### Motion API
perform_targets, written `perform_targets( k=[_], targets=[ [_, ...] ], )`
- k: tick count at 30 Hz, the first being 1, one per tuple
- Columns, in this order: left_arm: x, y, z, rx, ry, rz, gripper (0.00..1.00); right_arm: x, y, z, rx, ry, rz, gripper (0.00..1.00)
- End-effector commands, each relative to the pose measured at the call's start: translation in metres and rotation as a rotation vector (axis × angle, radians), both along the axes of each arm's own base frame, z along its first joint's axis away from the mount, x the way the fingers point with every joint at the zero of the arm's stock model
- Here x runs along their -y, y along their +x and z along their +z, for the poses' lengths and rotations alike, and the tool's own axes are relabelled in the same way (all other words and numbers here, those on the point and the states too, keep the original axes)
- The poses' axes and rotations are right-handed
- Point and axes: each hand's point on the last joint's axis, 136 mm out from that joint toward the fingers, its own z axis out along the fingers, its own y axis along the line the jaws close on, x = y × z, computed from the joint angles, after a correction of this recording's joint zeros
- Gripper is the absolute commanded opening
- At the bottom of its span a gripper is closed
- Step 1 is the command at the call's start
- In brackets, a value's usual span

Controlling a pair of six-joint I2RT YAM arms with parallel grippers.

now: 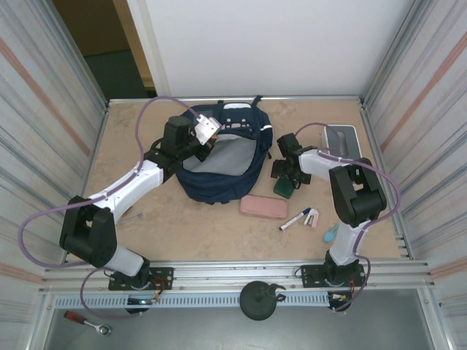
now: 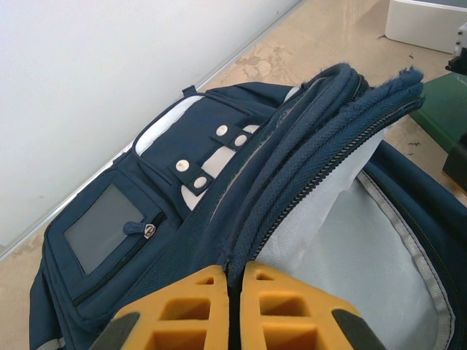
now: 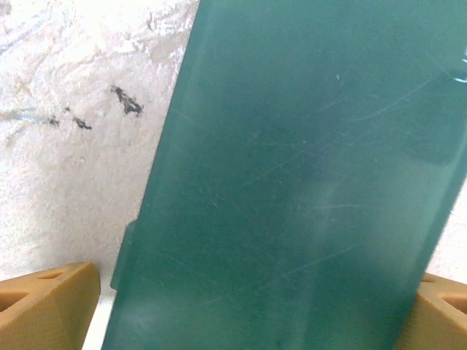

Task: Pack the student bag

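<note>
Beige tabletop (image 1: 190,222); left gripper (image 2: 235,273) jaws pinched together on the student bag (image 2: 175,240) at its open zipper rim, bag stretching ahead of them; right gripper (image 1: 286,175) jaws apart, straddling a green slab (image 3: 292,182), thin gap beside one finger.

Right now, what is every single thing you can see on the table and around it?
student bag: 1, navy blue, table middle, open, grey lining showing.
pencil case: 1, pink, in front of the bag.
flat slab: 1, dark green, right of the bag.
marker: 1, blue and white, right of the pencil case.
pink-white thing: 1, beside the marker, too small to name.
teal thing: 1, by the right arm.
box: 1, white-grey, far right corner.
wrench: 1, red-handled, below the table, left.
knob: 1, black, near rail.
left gripper: orange fingers, shut on the bag's zipper rim.
right gripper: orange fingers either side of the slab; grip unclear.
</note>
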Motion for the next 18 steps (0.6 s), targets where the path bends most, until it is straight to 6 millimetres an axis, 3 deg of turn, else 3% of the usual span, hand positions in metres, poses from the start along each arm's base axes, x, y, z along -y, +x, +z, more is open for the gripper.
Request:
perform_targets(
  k=[1, 8, 13, 18],
  targets=[
    [0.002, 0.003, 0.025, 0.06, -0.032, 0.011, 0.0, 0.027, -0.039, -0.004, -0.104, -0.083, 0.005, 0.94],
    [0.004, 0.003, 0.022, 0.048, -0.04, 0.01, 0.0, 0.021, -0.057, -0.008, -0.103, 0.003, -0.01, 0.92],
    [0.005, 0.001, 0.021, 0.043, -0.037, 0.01, 0.0, 0.014, -0.06, -0.015, -0.076, 0.02, -0.002, 0.75],
    [0.006, 0.002, 0.026, 0.032, -0.066, 0.017, 0.0, 0.014, -0.048, 0.003, -0.003, -0.007, 0.034, 0.54]
  ],
)
